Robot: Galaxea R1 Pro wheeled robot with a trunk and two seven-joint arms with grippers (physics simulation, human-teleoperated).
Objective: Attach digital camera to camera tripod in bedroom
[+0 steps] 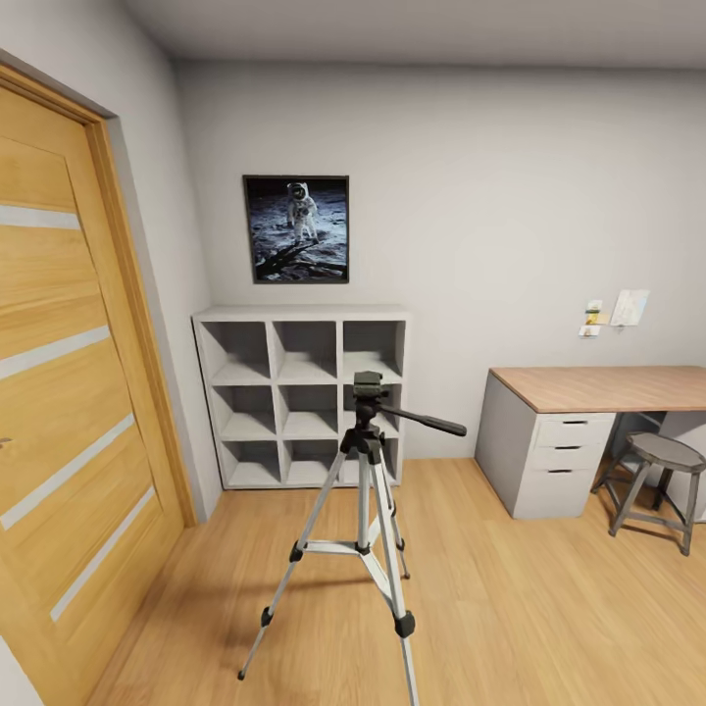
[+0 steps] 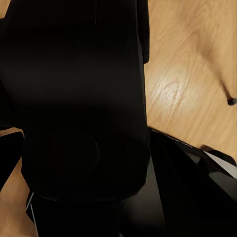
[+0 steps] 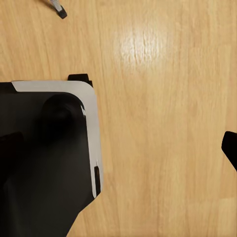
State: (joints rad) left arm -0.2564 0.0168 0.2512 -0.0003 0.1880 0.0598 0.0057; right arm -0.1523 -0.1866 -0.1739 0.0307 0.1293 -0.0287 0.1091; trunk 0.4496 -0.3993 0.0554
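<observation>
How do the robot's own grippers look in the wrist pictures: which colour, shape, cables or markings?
Little of them can be seen. In the right wrist view, one fingertip is plain black with an angular, pointed outline. In the left wrist view, a matte black bulk is too dark to separate into parts. No cables or markings are visible.

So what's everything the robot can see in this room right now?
camera tripod: one, silver-grey legs, black head and pan handle, standing mid-floor.
cube shelf: one, grey, against the back wall.
moon poster: one, dark, above the shelf.
door: one, light wood with pale stripes, at left.
desk: one, wood top, grey drawers, at right.
stool: one, grey, beside the desk.
wall notes: a few, pale, above the desk.
floor: light wood.
robot body parts: black and grey, seen in the wrist views above the floor; gripper state unclear.
</observation>
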